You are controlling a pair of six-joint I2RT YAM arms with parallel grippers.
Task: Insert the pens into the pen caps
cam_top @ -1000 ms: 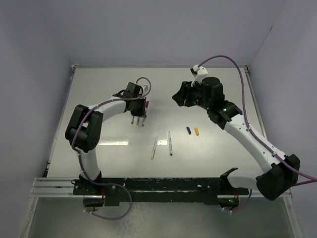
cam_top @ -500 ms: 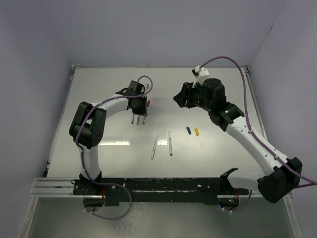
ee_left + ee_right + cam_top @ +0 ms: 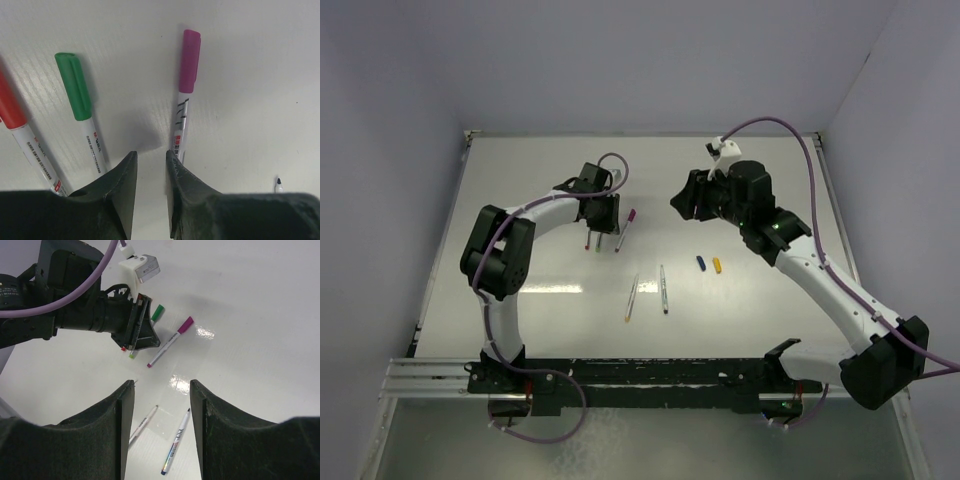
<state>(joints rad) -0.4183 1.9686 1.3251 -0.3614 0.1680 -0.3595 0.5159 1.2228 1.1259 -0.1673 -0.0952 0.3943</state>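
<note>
My left gripper [image 3: 602,222] hangs low over the table with its jaws a little apart and nothing between them [image 3: 151,156]. Three capped pens lie by it: a red-capped pen [image 3: 19,134], a green-capped pen [image 3: 81,116] and a purple-capped pen [image 3: 183,107], which passes just beside the right finger. The purple-capped pen [image 3: 623,230] lies free on the table. Two uncapped pens [image 3: 631,297] [image 3: 663,288] lie mid-table. A blue cap [image 3: 701,263] and a yellow cap [image 3: 717,265] lie to their right. My right gripper [image 3: 682,198] is open, empty and raised [image 3: 162,390].
The left arm's wrist [image 3: 90,315] fills the upper left of the right wrist view, close to the capped pens. Both uncapped pens [image 3: 143,424] [image 3: 176,449] show below between the right fingers. A white wall borders the table [image 3: 520,300] at the back and sides.
The left gripper has opened and let go of the purple-capped pen, which now lies on the table to its right. The right arm has barely moved.
</note>
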